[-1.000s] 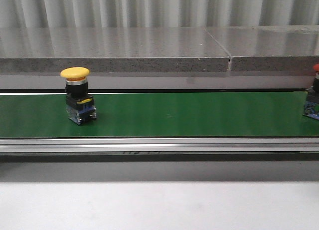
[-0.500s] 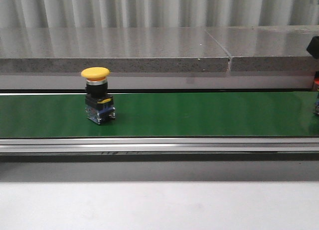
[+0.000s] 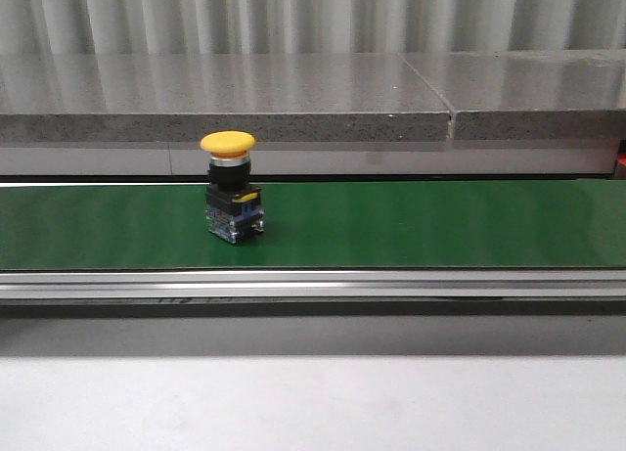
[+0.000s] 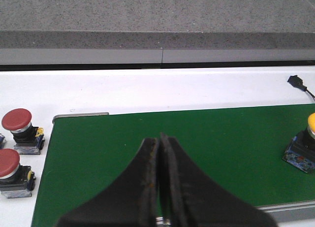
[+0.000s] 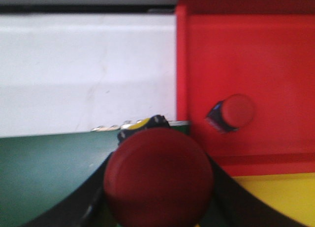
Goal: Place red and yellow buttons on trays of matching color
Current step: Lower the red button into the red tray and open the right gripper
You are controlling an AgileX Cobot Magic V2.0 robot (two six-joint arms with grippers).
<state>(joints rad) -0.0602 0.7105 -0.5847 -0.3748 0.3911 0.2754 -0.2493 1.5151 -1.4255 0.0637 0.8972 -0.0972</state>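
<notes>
A yellow button [image 3: 231, 187] stands upright on the green belt [image 3: 411, 226], left of centre in the front view; it also shows at the edge of the left wrist view as the yellow button [image 4: 304, 148]. My left gripper [image 4: 160, 139] is shut and empty above the belt. Two red buttons [image 4: 18, 131] [image 4: 11, 167] stand on the white table beside the belt's end. My right gripper [image 5: 158, 187] is shut on a red button [image 5: 157, 175], its cap filling the space between the fingers. Beyond it lies the red tray [image 5: 246, 54] with another red button [image 5: 231, 112] on its side, and the yellow tray [image 5: 280, 192].
A grey stone ledge [image 3: 293, 94] runs behind the belt, and a metal rail [image 3: 313, 283] runs along its front. White table [image 5: 83, 69] lies beside the red tray. A small black connector [image 4: 295, 81] with a cable rests on the white surface.
The yellow button has travelled to the right along the belt. The red button at the belt's right end has left the front view.
</notes>
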